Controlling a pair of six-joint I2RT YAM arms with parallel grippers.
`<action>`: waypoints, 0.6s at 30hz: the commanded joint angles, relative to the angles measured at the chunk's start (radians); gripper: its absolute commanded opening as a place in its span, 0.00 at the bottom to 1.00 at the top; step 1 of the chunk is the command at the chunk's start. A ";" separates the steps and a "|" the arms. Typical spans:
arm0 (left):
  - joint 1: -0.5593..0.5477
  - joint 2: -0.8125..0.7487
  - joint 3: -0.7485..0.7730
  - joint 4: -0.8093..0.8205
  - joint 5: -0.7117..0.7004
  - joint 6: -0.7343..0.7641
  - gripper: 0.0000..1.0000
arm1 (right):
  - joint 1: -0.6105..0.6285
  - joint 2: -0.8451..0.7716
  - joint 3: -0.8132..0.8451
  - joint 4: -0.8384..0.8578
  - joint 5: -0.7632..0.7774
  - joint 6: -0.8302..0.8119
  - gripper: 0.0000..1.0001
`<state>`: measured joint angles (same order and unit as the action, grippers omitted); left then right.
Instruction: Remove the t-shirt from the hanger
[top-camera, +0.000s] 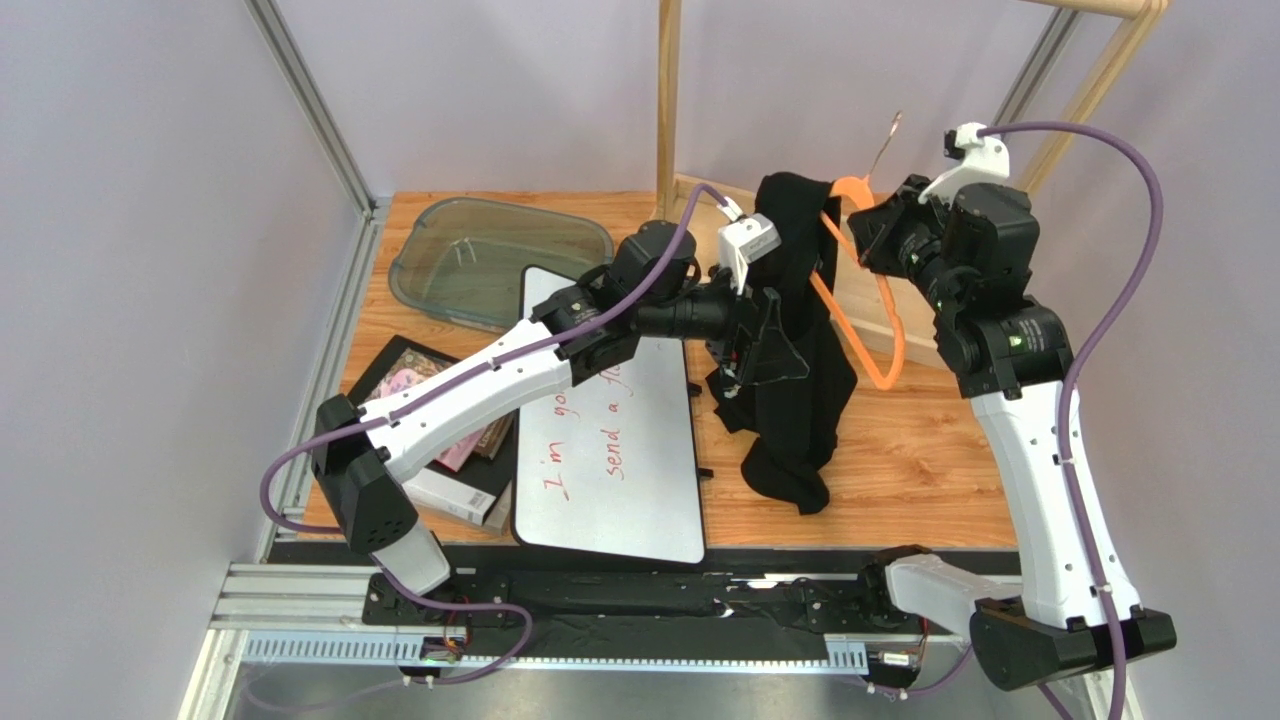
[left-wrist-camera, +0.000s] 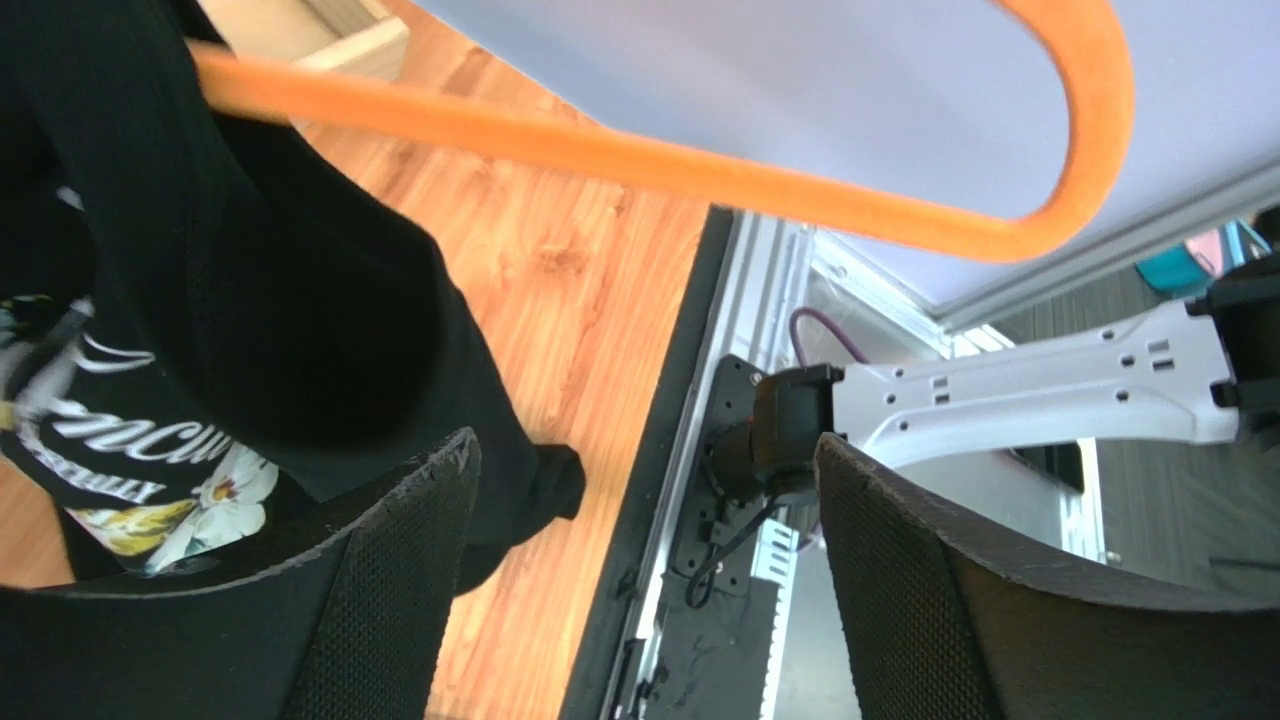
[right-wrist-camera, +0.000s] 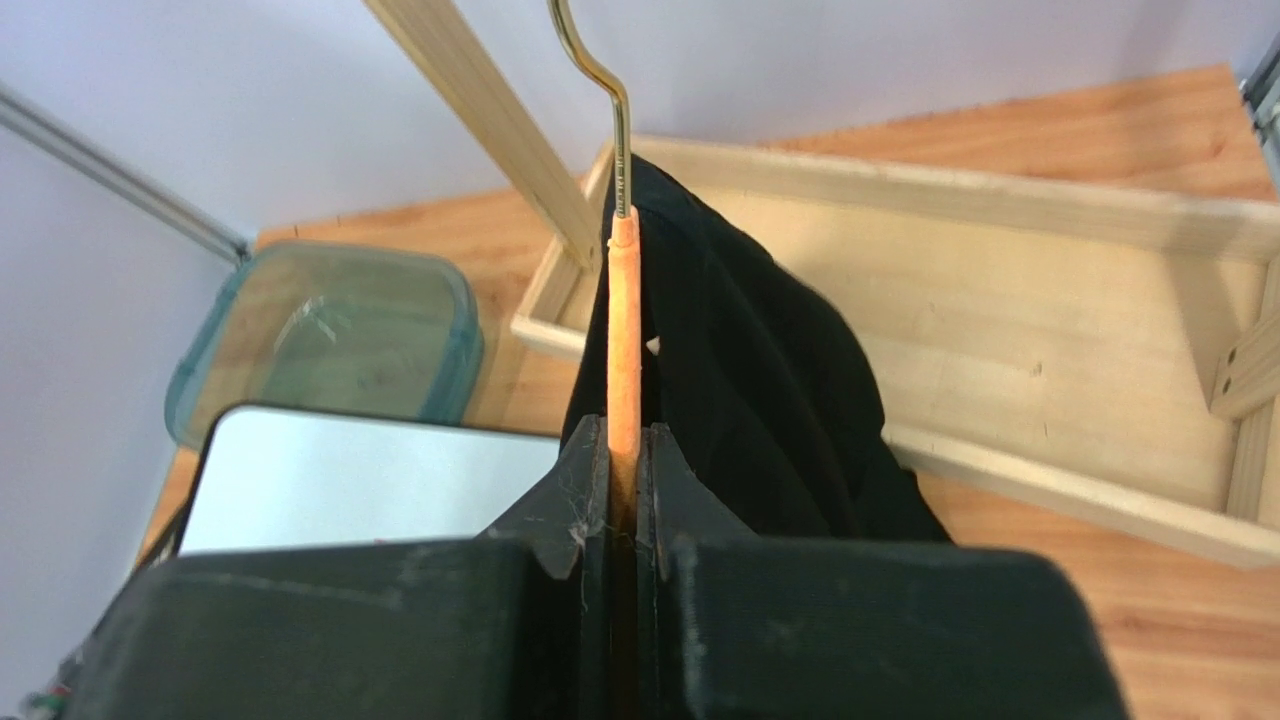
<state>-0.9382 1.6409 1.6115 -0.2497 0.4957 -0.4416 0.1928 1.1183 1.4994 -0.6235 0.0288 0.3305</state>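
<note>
Right gripper (right-wrist-camera: 624, 495) clamped on hanger (top-camera: 890, 338), raised over the far table; hanger's right arm bare; t-shirt (top-camera: 796, 375) hangs from its left arm; left gripper (left-wrist-camera: 646, 480) spread apart beside cloth, holding nothing; roughly half done, I judge.

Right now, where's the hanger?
Top view, right of centre: the hanger is clamped near its hook in the right hand, one side bare, the other inside the t-shirt.
</note>
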 joint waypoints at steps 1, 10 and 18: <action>0.021 -0.029 0.074 -0.052 -0.126 0.037 0.88 | 0.005 -0.005 0.065 -0.151 -0.081 -0.031 0.00; 0.076 0.140 0.320 -0.186 -0.220 0.087 0.91 | 0.013 -0.080 0.009 -0.306 -0.076 -0.074 0.00; 0.078 0.287 0.415 -0.195 -0.178 0.075 0.88 | 0.016 -0.138 0.019 -0.389 -0.121 -0.093 0.00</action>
<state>-0.8574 1.8683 1.9793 -0.3950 0.3012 -0.3855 0.2020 1.0271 1.4975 -0.9958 -0.0608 0.2630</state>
